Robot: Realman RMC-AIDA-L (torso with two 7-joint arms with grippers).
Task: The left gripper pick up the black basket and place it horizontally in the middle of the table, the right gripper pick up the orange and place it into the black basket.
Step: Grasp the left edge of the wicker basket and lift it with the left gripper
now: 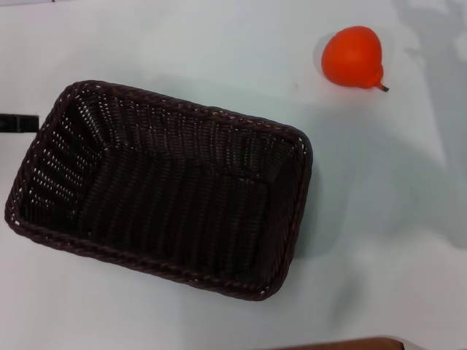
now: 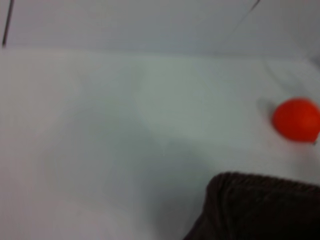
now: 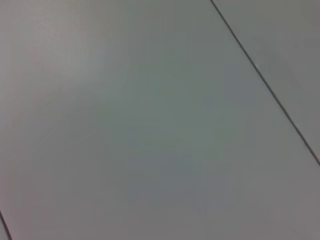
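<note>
The black basket (image 1: 160, 189) rests on the pale surface (image 1: 379, 219), open side up, with its long axis running slightly aslant across the head view. Its dark woven interior holds nothing, and its braided rim is visible all the way round. The orange (image 1: 353, 57) lies on the surface well apart from the basket, beyond the basket's far right corner, with its short dark stem pointing away from the basket toward the right. A small black bar at the left edge of the head view, just beside the basket's far left corner, is the only visible part of the left pincer (image 1: 18, 122); it stands close to the rim, and whether it touches the rim cannot be told, but its fingers are spread. In the left wrist view, a corner of the basket (image 2: 260, 207) fills the lower part of the picture, and the orange (image 2: 296, 120) sits on the surface (image 2: 125, 125) beyond that corner, clear of the wicker. The right pincer shows in no picture, so its state cannot be told; the right wrist view holds only a plain grey plane crossed by a thin dark line.
</note>
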